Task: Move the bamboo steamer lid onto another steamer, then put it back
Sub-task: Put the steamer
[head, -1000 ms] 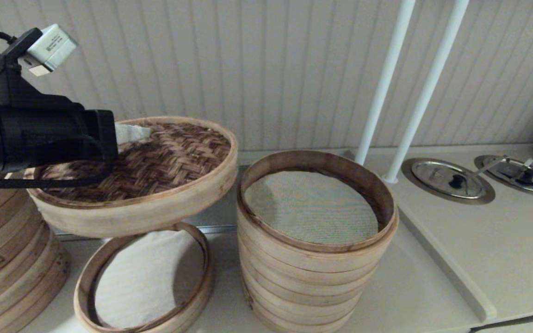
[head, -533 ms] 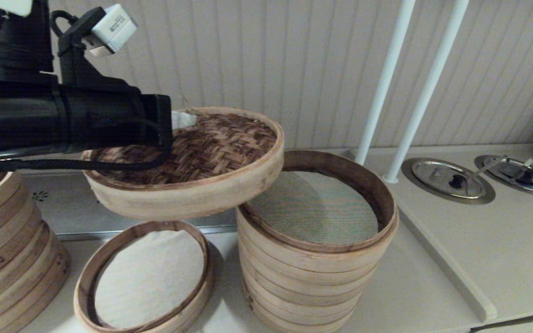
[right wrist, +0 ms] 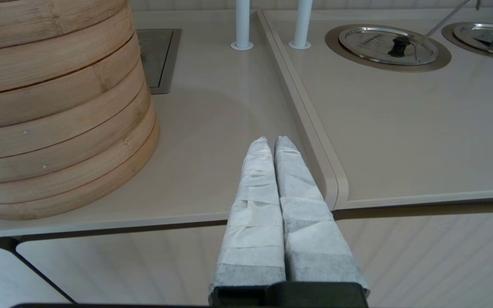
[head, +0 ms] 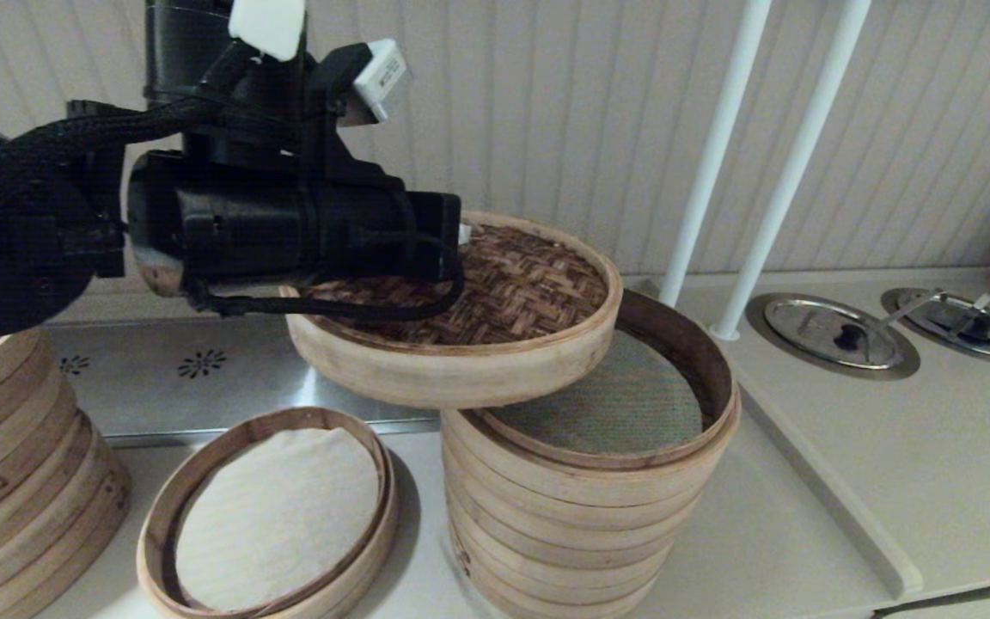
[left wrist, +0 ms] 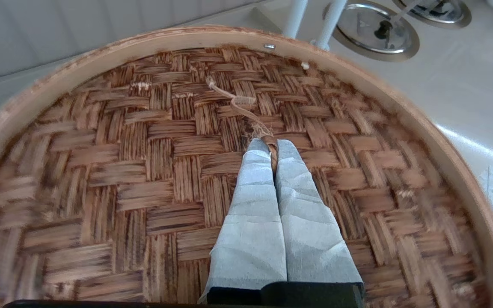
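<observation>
Head view: the left gripper (head: 452,245) held the round bamboo steamer lid with the dark brown woven herringbone top and pale band rim (head: 495,344) in the air. The lid hung over the 9 o'clock part of the tall stack of pale bamboo steamer tiers with the darker top rim and grey-green mesh liner (head: 598,481), off-centre and tilted, its 3 o'clock edge higher. A low bamboo ring tray with white cloth (head: 276,516) lay at the stack's 8 o'clock. To seat it well, the lid likely needs carrying further toward 3 o'clock until the rims line up, then levelling before lowering. Being round, the lid has no long axis; its woven face pointed up.

Left wrist view: the cloth-wrapped fingers (left wrist: 255,201) were pinched nearly together on a small cord loop handle (left wrist: 268,139) at the lid's centre.

Right wrist view: the right gripper (right wrist: 274,143) hung parked over the pale counter (right wrist: 212,128), fingers pressed together on nothing.
</observation>
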`<state>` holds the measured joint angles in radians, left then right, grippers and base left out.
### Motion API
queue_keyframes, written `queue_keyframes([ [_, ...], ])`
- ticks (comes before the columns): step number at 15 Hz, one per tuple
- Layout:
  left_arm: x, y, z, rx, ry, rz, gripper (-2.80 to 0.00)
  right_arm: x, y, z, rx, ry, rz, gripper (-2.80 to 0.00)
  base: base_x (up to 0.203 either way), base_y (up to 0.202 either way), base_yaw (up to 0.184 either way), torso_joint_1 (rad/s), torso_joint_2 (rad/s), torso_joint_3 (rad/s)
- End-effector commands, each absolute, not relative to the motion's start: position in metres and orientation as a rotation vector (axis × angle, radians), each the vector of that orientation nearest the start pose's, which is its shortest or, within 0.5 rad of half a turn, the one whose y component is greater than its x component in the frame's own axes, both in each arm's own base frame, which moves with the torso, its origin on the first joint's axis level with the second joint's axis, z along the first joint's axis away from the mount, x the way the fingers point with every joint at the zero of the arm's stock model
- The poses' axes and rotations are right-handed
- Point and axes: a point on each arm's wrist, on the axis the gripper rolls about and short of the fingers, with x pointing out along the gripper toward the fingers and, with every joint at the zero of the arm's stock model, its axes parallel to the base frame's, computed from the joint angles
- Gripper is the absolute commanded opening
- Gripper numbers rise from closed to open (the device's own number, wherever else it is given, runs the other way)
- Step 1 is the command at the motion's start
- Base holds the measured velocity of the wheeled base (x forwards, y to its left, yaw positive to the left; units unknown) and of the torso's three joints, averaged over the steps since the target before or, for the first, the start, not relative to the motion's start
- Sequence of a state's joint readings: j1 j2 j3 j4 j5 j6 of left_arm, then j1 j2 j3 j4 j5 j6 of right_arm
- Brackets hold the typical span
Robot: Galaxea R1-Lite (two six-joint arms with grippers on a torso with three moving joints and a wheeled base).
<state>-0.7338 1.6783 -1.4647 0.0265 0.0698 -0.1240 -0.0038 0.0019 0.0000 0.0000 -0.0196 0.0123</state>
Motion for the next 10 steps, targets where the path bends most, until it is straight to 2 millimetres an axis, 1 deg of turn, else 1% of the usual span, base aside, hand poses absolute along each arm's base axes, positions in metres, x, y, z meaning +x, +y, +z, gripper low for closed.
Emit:
queue_keyframes([
  [1, 0.244, -0.236, 0.298, -0.008, 0.293, -0.663, -2.80, -0.022, 0.000, 0.075, 0.012, 0.004, -0.023, -2.80, 0.000, 0.000, 0.000, 0.000, 0.00, 0.000],
  [5, 0.249, -0.262, 0.293, -0.025, 0.299, -0.676, -2.80, -0.022, 0.000, 0.075, 0.012, 0.004, -0.023, -2.80, 0.000, 0.000, 0.000, 0.000, 0.00, 0.000],
  [6, 0.249, -0.266, 0.293, -0.027, 0.298, -0.677, -2.80, -0.022, 0.000, 0.075, 0.012, 0.004, -0.023, -2.80, 0.000, 0.000, 0.000, 0.000, 0.00, 0.000],
  [8, 0.250, -0.282, 0.286, -0.021, 0.307, -0.676, -2.80, -0.022, 0.000, 0.075, 0.012, 0.004, -0.024, -2.80, 0.000, 0.000, 0.000, 0.000, 0.00, 0.000],
  [10, 0.248, -0.292, 0.284, -0.017, 0.307, -0.684, -2.80, -0.022, 0.000, 0.075, 0.012, 0.004, -0.024, -2.80, 0.000, 0.000, 0.000, 0.000, 0.00, 0.000],
])
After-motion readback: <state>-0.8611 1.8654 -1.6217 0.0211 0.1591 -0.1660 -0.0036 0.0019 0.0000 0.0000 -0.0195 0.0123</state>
